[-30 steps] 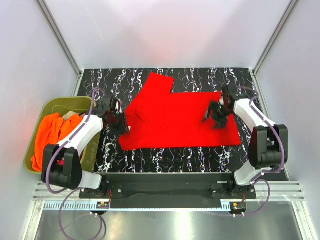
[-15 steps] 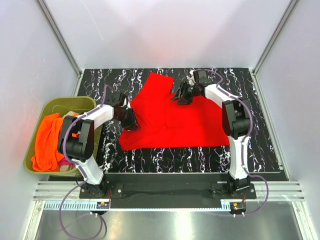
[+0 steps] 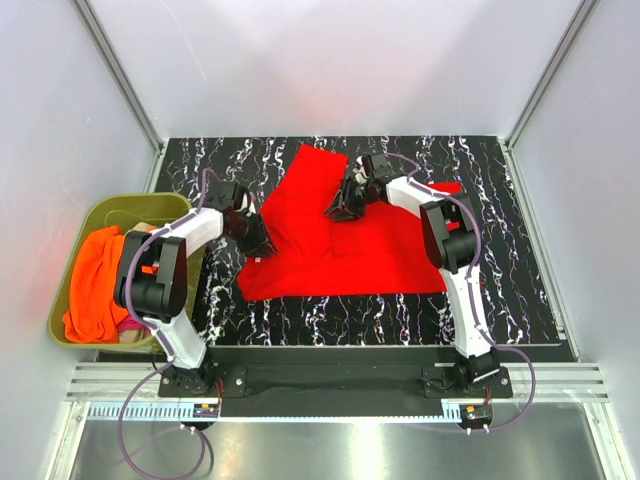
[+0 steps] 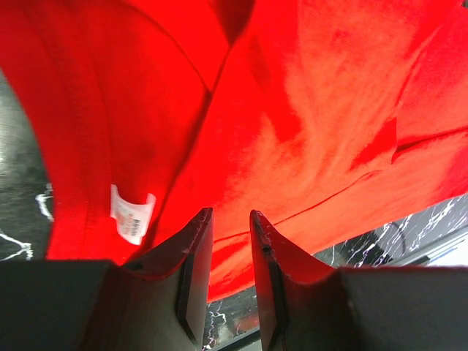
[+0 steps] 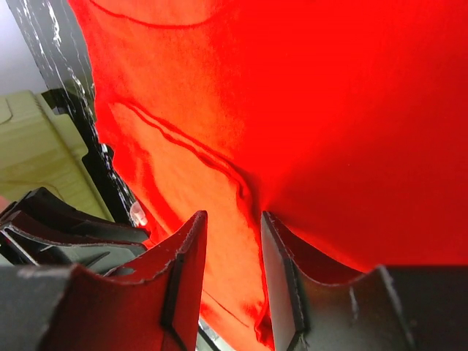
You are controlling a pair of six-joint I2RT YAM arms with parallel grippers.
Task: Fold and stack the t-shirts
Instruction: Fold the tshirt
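Left pincer [image 4: 229,216] at the collar [image 4: 80,131], right pincer [image 5: 232,216] by the far sleeve [image 3: 318,165]: jaws narrowly apart on the red t-shirt [image 3: 330,255] on the bench [image 3: 400,310], grip unclear; pinch fully, lift together.

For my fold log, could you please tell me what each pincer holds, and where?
Both have their jaws apart at the red t-shirt: left pincer near the white neck label, right pincer on a bunched fold of its body.

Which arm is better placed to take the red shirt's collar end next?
Left, probably. The left end effector sits at the left edge of the red t-shirt, neck label beside its fingers; the right end effector is over the shirt's upper middle.
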